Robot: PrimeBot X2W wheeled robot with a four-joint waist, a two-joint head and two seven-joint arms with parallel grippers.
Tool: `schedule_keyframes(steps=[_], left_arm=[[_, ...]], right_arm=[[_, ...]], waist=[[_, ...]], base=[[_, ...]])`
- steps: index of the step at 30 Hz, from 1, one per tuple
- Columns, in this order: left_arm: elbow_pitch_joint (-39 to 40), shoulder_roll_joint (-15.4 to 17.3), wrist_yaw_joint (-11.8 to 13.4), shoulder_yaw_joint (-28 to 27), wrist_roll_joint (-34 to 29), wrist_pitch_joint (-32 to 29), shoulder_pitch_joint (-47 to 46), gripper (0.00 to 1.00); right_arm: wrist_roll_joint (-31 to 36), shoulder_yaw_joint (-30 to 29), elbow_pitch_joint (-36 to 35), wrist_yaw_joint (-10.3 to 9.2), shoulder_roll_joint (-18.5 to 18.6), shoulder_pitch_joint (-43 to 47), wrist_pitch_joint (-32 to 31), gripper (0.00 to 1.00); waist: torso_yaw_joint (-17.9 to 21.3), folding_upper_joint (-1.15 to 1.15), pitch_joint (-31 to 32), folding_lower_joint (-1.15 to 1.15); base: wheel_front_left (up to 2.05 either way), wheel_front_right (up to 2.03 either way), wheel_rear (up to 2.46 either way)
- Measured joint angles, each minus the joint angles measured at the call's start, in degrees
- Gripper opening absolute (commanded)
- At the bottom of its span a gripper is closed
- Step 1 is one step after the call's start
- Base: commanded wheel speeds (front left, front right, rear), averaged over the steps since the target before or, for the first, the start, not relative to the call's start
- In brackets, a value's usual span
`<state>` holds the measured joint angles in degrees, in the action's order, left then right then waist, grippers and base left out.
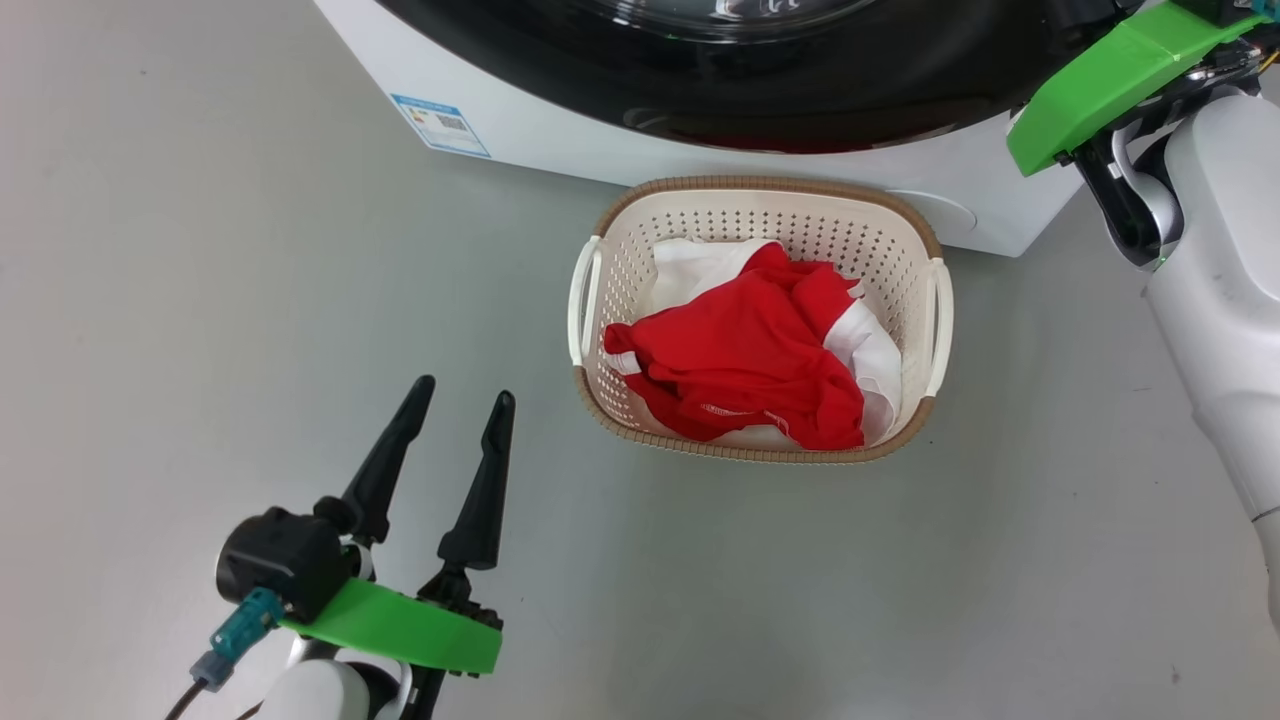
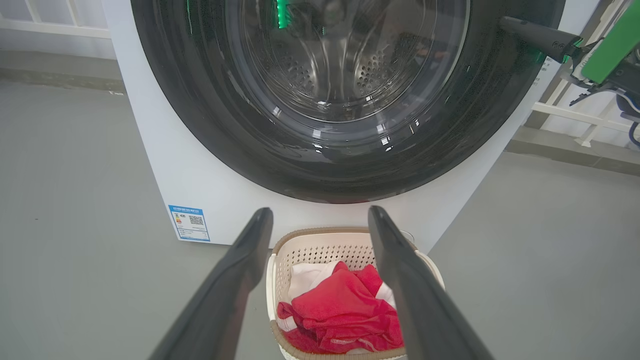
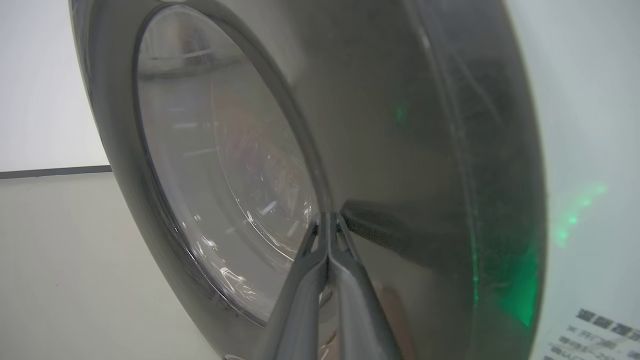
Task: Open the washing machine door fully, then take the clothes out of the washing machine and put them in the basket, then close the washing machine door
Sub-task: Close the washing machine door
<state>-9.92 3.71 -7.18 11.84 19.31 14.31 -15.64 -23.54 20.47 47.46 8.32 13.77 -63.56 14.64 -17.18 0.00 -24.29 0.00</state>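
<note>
Found the clothes (image 1: 740, 350) heaped red and white inside the basket (image 1: 905, 225), set on the floor (image 1: 200, 300) just beside the foot of the washing machine (image 1: 560, 145). Saw no cloth through the glass in the left wrist view, only bare steel drum. Judged the unloading done and the closing of the door to be the step in hand.

Saw the washing machine door (image 2: 210, 135) lying flush, or all but flush, with the white front; could not tell whether latched. Found the right pincer (image 3: 327, 217) pressed together and empty, tips seemingly touching the glossy black rim just beside the glass bowl. Found the left pincer (image 1: 465, 390) spread apart and empty, hovering over the floor toward the near left, well apart from basket and door.

Judged a good finish to call for a push square to the rim rather than slantwise, to guard against skidding over the gloss toward the glass. Thought it better kept on the rim than on the bowl. Reckoned on steady pressure until seated all round, then a straight withdrawal. Saw no need to stir the left arm or the basket.
</note>
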Motion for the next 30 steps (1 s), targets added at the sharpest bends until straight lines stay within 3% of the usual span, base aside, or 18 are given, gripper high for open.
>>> schedule_keyframes(steps=[8, 9, 10, 11, 12, 30], left_arm=[[-0.25, -0.01, 0.0, -0.66, -0.01, 0.0, 0.01, 1.0], [-0.45, -0.01, 0.0, -0.85, -0.01, 0.0, 0.01, 1.0], [-0.59, -0.01, 0.0, -1.02, -0.01, 0.0, 0.02, 1.0], [-0.71, -0.03, 0.0, -1.25, -0.02, 0.0, 0.02, 1.0], [-0.85, -0.05, 0.0, -1.57, -0.14, 0.0, 0.04, 1.0], [-2.85, 0.37, 0.0, -3.28, -0.57, 0.0, 3.04, 1.0]], right_arm=[[-1.33, 0.7, -0.1, -0.3, -0.74, 1.04, 0.0, 0.0], [-1.62, 0.71, -0.45, -0.36, -0.65, 1.69, 0.0, 0.12], [-1.75, 0.4, -1.13, -0.4, -0.47, 2.66, 0.0, 0.38], [-1.74, -0.13, -2.09, -0.58, -0.21, 3.82, 0.0, 0.81], [-1.74, -0.98, -3.08, -0.62, -0.02, 5.14, 0.0, 1.0], [5.77, -9.82, -18.59, -0.62, -1.88, 29.37, 0.0, 1.0]], waist=[[1.49, 0.0, 1.45, 0.0], [1.76, 0.0, 1.71, 0.0], [2.02, 0.0, 2.02, 0.0], [2.27, 0.0, 2.37, 0.0], [2.53, 0.0, 2.75, 0.0], [9.71, 0.0, 12.13, 0.0]], base=[[0.0, 0.0, 0.0], [0.0, 0.0, 0.0], [0.0, 0.0, 0.0], [0.0, 0.0, 0.0], [0.0, 0.0, 0.0], [0.0, 0.0, 0.0]])
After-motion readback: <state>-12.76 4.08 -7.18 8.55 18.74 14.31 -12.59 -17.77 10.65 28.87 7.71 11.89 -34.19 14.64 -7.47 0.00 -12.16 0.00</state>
